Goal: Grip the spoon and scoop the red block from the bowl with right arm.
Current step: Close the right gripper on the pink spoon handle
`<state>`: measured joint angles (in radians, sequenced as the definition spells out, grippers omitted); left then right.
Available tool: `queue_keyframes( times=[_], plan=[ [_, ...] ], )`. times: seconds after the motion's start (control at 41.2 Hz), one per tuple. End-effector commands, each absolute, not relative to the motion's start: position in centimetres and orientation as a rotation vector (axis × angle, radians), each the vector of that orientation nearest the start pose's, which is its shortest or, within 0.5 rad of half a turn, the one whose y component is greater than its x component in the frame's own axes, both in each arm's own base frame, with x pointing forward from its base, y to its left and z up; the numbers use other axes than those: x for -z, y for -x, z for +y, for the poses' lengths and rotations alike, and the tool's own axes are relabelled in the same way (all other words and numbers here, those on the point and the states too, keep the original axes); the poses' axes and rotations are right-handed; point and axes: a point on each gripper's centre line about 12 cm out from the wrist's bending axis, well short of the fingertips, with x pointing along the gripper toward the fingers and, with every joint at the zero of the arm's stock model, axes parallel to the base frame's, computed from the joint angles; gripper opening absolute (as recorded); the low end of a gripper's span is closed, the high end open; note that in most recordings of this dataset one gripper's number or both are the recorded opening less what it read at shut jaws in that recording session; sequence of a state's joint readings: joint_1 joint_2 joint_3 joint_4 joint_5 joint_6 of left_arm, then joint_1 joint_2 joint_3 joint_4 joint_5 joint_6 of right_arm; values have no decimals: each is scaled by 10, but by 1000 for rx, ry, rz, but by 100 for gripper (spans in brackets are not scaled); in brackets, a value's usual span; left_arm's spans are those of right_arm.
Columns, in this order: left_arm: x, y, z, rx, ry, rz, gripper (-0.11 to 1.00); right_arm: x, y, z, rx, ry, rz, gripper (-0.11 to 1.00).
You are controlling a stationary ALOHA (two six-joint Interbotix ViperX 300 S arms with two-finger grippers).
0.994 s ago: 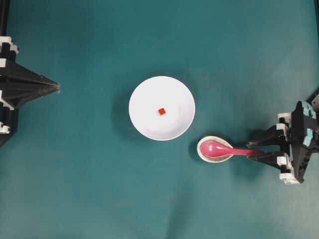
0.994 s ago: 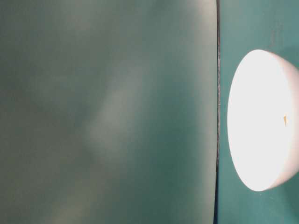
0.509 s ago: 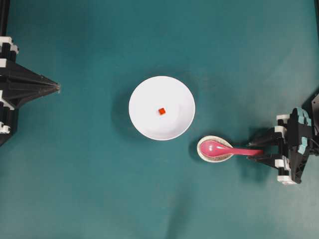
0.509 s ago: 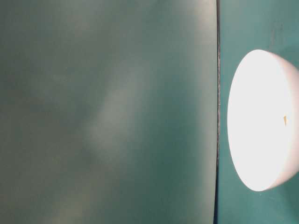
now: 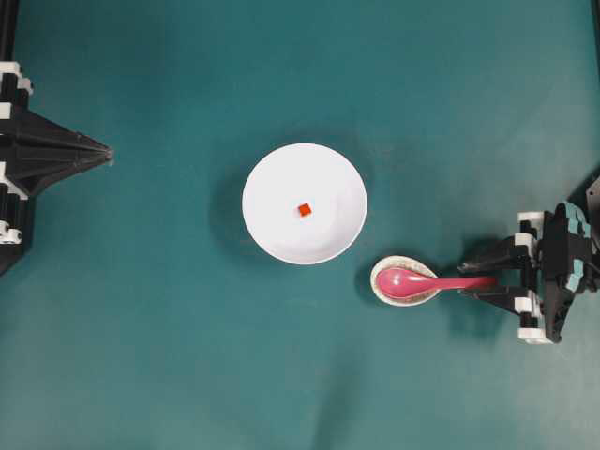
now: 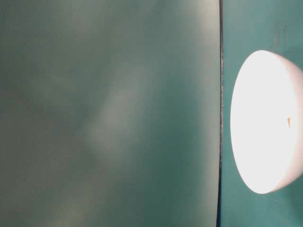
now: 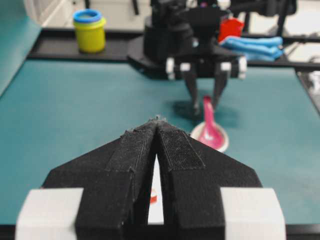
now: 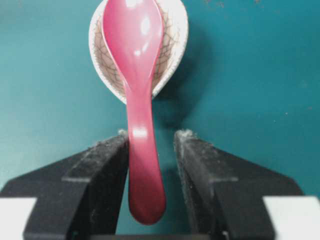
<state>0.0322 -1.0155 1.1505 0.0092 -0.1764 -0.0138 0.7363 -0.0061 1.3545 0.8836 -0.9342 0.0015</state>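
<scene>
1. The table-level view is pretty much a washout: only the blown-out white bowl (image 6: 265,122) can be made out at the right edge, cut off by the frame, with a tiny speck showing inside it.
2. In the left wrist view most of the bowl is hidden behind the left tool (image 7: 157,122), and just a sliver of the red block (image 7: 153,198) is seen in the slot between its fingers.
3. The right tool (image 8: 151,142) is spread wide open, its fingers set either side of the spoon (image 8: 137,90) handle. The left finger looks to be touching the handle or very nearly, a gap is seen on the other side, so no grip is made yet.
4. The spoon scoop is rested in the speckled dish (image 5: 404,280), just beside the bowl's lower right rim on the teal surface (image 5: 187,356).
5. The red block is sat near the middle of the bowl, well apart from the spoon.
6. The right arm (image 5: 553,286) is reached in from the right edge, tool kept low and pointed toward the dish.
7. The left tool is closed, tips together, and is pointed at the bowl from the far left.
</scene>
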Motion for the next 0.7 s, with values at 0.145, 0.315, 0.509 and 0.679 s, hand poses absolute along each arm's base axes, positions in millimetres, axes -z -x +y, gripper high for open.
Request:
queue_keyframes(
  times=[0.145,0.315,0.509,0.679],
  plan=[
    [-313,-193,7,-33,3,-71,0,-84,-199,87,46,-201,456,47],
    [-312,-194,7,-33,5,-68,0,-84,-199,88,44,-200,457,47],
    [-311,-194,7,-33,5,-66,0,-84,-199,87,46,-200,457,47],
    [-311,-195,7,-33,7,-63,0,-85,-199,87,45,-201,450,47]
  ],
)
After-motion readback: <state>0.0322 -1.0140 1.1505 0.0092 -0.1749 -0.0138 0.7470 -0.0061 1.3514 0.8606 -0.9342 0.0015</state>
